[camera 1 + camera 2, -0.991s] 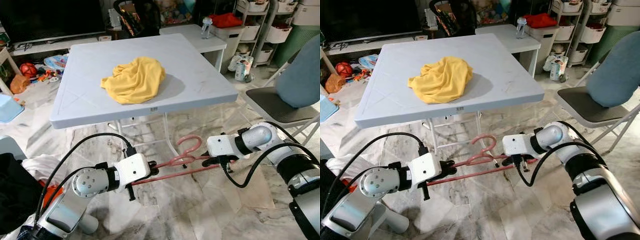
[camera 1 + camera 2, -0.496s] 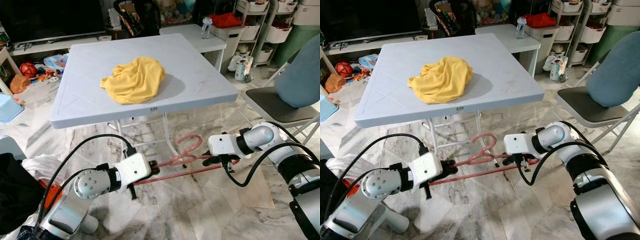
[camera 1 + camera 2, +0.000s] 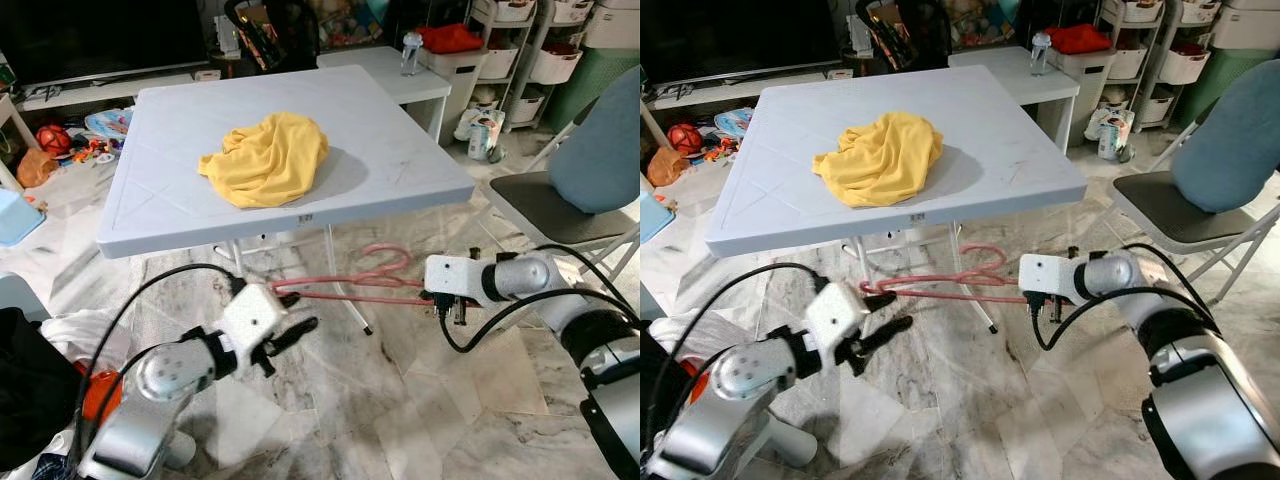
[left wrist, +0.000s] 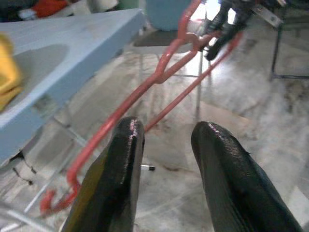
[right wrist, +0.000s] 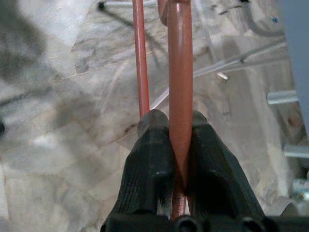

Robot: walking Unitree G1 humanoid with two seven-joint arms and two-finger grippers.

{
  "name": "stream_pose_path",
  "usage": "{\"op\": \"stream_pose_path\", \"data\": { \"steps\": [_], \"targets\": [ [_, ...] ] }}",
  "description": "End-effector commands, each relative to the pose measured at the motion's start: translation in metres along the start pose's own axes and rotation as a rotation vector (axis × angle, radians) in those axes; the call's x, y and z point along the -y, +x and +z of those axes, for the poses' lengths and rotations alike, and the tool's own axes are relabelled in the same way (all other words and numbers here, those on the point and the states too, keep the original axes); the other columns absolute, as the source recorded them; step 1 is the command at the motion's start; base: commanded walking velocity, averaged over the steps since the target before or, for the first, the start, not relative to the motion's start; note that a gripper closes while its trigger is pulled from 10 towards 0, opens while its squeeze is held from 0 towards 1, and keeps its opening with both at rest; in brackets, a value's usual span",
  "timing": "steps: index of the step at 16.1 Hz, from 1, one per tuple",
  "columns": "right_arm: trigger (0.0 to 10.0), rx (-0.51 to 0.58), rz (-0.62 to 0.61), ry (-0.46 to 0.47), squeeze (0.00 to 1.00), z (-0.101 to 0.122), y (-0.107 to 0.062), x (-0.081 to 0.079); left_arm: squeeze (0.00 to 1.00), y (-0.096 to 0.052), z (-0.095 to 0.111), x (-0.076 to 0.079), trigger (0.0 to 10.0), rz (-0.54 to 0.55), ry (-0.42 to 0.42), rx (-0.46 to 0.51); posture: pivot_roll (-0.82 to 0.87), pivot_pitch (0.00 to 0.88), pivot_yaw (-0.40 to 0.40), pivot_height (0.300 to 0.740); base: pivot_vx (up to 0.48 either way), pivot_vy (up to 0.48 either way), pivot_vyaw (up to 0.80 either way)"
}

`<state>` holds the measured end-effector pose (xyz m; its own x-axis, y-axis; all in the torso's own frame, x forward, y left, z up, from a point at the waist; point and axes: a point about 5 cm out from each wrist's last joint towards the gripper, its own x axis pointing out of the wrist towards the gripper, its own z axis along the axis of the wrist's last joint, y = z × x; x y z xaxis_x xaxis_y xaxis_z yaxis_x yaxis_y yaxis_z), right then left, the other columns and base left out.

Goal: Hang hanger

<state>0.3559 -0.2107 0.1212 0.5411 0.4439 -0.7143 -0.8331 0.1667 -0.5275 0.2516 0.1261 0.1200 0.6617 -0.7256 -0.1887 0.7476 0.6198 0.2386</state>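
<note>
My right jaws (image 3: 432,297) are clenched on one end of the pink hanger (image 3: 345,285), the rod pinched squarely between both fingers (image 5: 153,145), so I would keep that grip firm and carry the load on this arm alone. The hanger runs out level from those jaws toward my left, under the front edge of the counter (image 3: 420,190), its hook curling up just ahead of them. My left jaws (image 3: 290,333) are released; the hanger's far end sits just beyond the left fingertips (image 4: 126,133), beside them rather than between. To do this well I would lift slowly, keep the hook clear of the counter legs, and draw the left arm away so it cannot snag. A second ago the left jaws were gripping that end and the hanger slanted lower; now it is let go and raised. The yellow cloth (image 3: 265,158) lies on the counter, well beyond both jaws.
</note>
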Motion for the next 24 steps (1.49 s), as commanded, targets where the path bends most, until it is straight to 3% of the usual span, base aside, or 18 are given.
{"op": "stream_pose_path", "data": {
  "steps": [1,3,5,9,10,12,13,14,15,18,19,20,24],
  "targets": [
    [0.0,0.037,-0.108,0.14,0.0,-0.007,-0.004,0.003,1.0,-0.004,0.008,-0.006,10.0,0.147,-0.03,0.05,-0.04,0.0,-0.001,0.74,0.0,0.0,0.0],
    [0.0,0.111,-0.219,0.32,0.0,-0.014,-0.007,0.002,1.0,-0.007,0.011,-0.008,10.0,0.322,-0.083,0.091,-0.03,0.0,-0.006,0.74,0.0,0.0,0.0],
    [0.0,0.243,-0.455,0.719,0.0,-0.02,-0.01,-0.003,1.0,-0.012,0.011,-0.008,10.0,0.559,-0.181,0.127,-0.03,0.0,-0.005,0.74,0.0,0.0,0.0],
    [0.0,0.265,-0.708,0.993,0.0,-0.02,-0.013,-0.027,1.0,-0.013,0.002,-0.011,10.0,0.683,-0.279,0.109,-0.05,0.0,0.009,0.74,0.0,0.0,0.0],
    [0.0,0.241,-0.781,1.124,0.0,-0.023,-0.015,-0.039,1.0,-0.009,0.003,-0.016,10.0,0.696,-0.283,0.12,-0.06,0.0,0.013,0.74,0.0,0.0,0.0],
    [0.0,0.173,-0.838,1.148,0.0,-0.02,-0.02,-0.058,1.0,-0.007,0.004,-0.024,10.0,0.731,-0.281,0.12,-0.07,0.0,0.019,0.74,0.0,0.0,0.0],
    [6.4,0.132,-0.876,1.12,0.0,-0.018,-0.027,-0.067,1.0,-0.009,0.001,-0.026,10.0,0.764,-0.284,0.103,-0.08,0.0,0.024,0.74,0.0,0.0,0.0],
    [10.0,0.123,-0.89,1.121,0.0,-0.017,-0.029,-0.07,1.0,-0.01,-0.001,-0.025,10.0,0.766,-0.295,0.094,-0.08,0.0,0.026,0.74,0.0,0.0,0.0],
    [10.0,0.112,-0.917,1.169,0.0,-0.019,-0.032,-0.074,1.0,-0.012,-0.005,-0.025,10.0,0.794,-0.286,0.067,-0.08,0.0,0.028,0.74,0.0,0.0,0.0],
    [10.0,0.134,-0.964,1.189,0.0,-0.009,-0.038,-0.075,1.0,-0.01,-0.013,-0.016,10.0,0.76,-0.329,0.041,-0.09,0.0,0.033,0.74,0.0,0.0,0.0],
    [10.0,0.145,-0.964,1.183,0.0,-0.005,-0.037,-0.073,0.45,-0.01,-0.013,-0.015,10.0,0.76,-0.326,0.041,-0.09,0.0,0.035,0.74,0.0,0.0,0.0],
    [10.0,0.163,-0.971,1.192,0.0,-0.001,-0.035,-0.071,0.0,-0.007,-0.012,-0.014,10.0,0.753,-0.318,0.041,-0.08,0.0,0.038,0.74,0.0,0.0,0.0],
    [10.0,0.154,-0.984,1.193,0.0,0.003,-0.035,-0.071,0.0,-0.005,-0.009,-0.017,10.0,0.753,-0.318,0.049,-0.08,0.0,0.041,0.74,0.0,0.0,0.0]
  ]
}}
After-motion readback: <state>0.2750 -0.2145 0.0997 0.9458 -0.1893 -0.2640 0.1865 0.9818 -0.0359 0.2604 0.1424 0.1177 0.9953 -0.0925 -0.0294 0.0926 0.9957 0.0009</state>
